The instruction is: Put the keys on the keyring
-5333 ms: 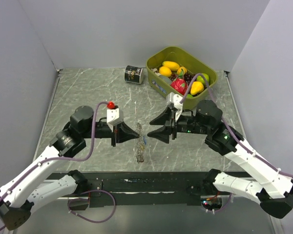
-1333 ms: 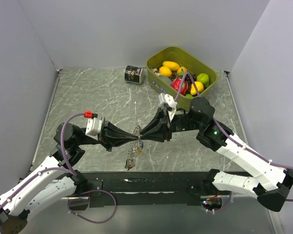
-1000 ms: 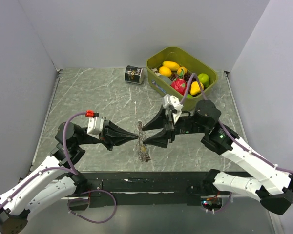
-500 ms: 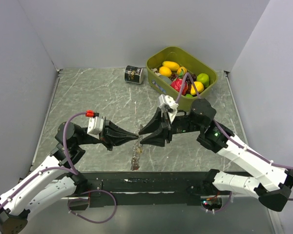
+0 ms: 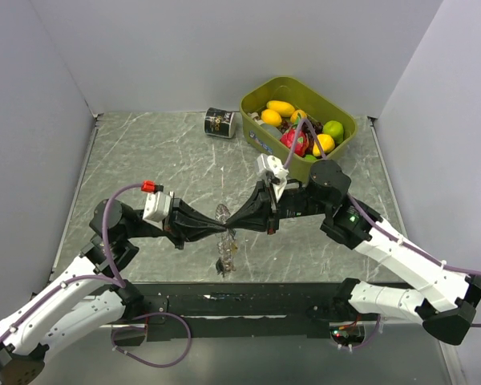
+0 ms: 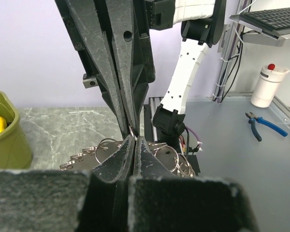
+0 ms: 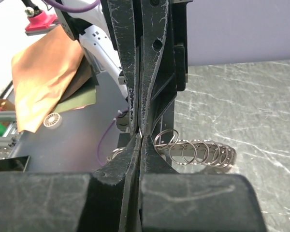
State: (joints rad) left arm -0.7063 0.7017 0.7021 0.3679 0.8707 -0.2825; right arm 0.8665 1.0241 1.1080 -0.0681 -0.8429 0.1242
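The keyring (image 5: 224, 255) is a bundle of thin silver wire loops hanging above the marble table (image 5: 144, 160), near its front middle. My left gripper (image 5: 224, 230) is shut on its top from the left. My right gripper (image 5: 234, 227) meets it tip to tip from the right, shut on a thin loop of the same bundle. From the left wrist, loops of the keyring (image 6: 168, 157) fan out behind my left gripper (image 6: 134, 138). A row of keyring (image 7: 203, 152) loops shows beside my right gripper (image 7: 140, 137) in the right wrist view. The keys cannot be made out among the loops.
An olive-green bin (image 5: 252, 103) with toy fruit stands at the back right. A black can (image 5: 220, 123) lies on its side left of it. Grey walls close in both sides. A black rail (image 5: 240, 303) runs along the near edge.
My right gripper went from open to shut and moved left onto the bundle at the left gripper's tips. The hanging loops swung a little. The left gripper stayed shut.
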